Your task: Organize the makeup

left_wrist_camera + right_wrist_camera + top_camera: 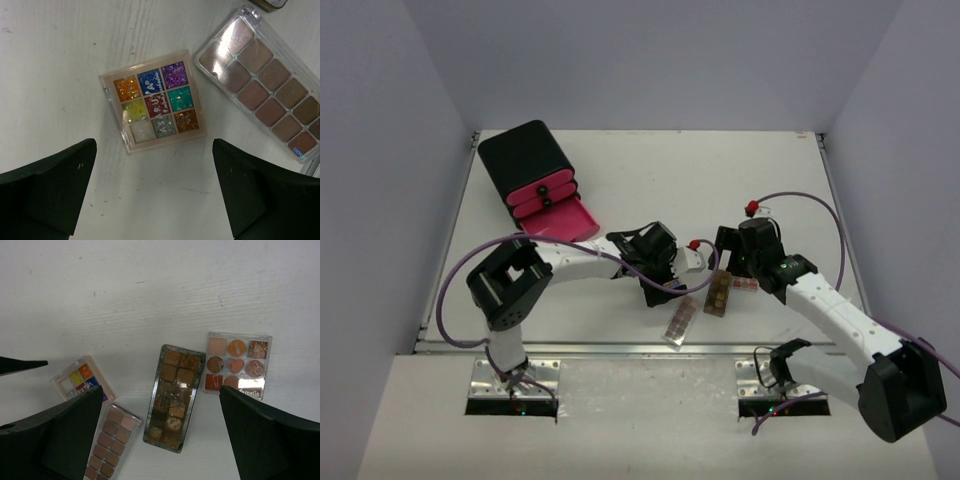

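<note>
The makeup in view is a group of flat palettes on the white table. A square multicolour glitter palette (pixel 155 102) lies just ahead of my left gripper (pixel 154 150), which hangs open above bare table with nothing between its fingers. Beside it lies a long pink-brown palette (pixel 267 85). My right gripper (pixel 160 388) is open above a long dark brown palette (pixel 174 397), with its fingers either side and clear of it. A square orange-peach palette (pixel 237 365) sits to that palette's right. The multicolour palette (pixel 80 380) and the pink-brown palette (pixel 112 440) lie to its left.
A large black box with pink drawers (pixel 535 180) stands at the back left, its lowest drawer pulled out. Both arms meet near the table's middle, the left gripper (pixel 665 270) close to the right gripper (pixel 735 260). Cables loop beside each arm.
</note>
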